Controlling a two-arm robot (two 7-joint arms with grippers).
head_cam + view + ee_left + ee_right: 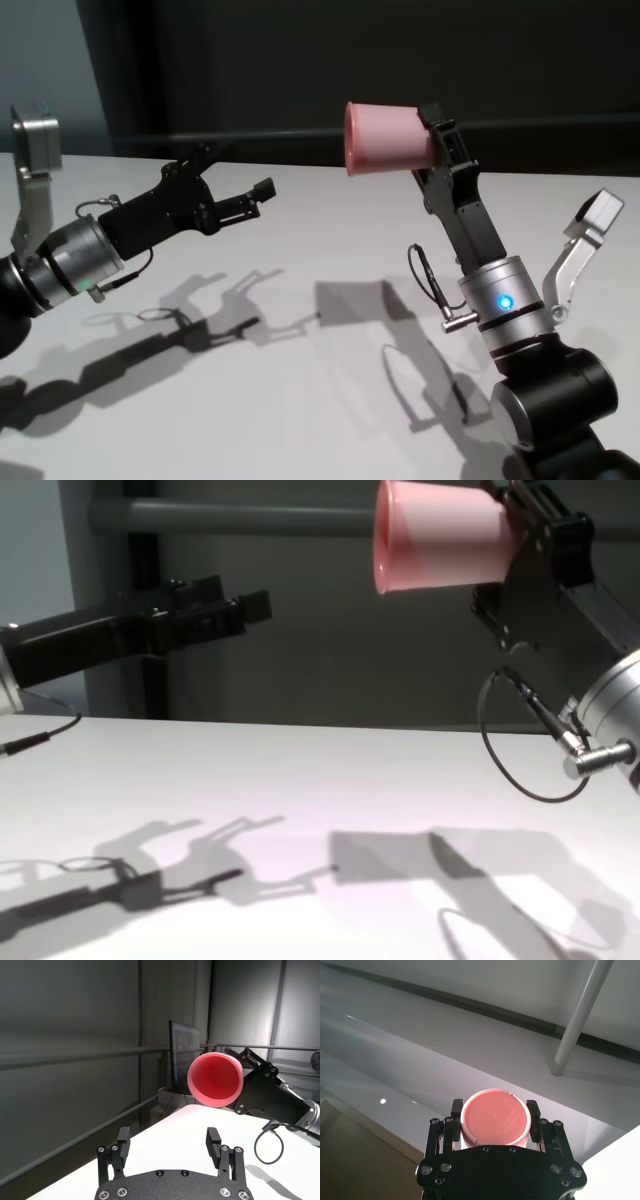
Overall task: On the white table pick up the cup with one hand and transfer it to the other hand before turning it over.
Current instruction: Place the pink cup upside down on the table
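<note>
The pink cup (388,139) hangs well above the white table (300,400), lying on its side with its wide rim pointing at my left hand. My right gripper (432,140) is shut on the cup's narrow end; in the right wrist view the cup's base (495,1119) sits between the two fingers (456,1109). My left gripper (240,172) is open and empty, a short way to the left of the rim and lower. From the left wrist, the cup's open mouth (215,1080) faces the spread left gripper (168,1139).
Shadows of both arms fall on the bare tabletop (300,780). A dark wall with a horizontal rail (230,518) runs behind the table. A dark monitor (184,1057) stands beyond the far edge.
</note>
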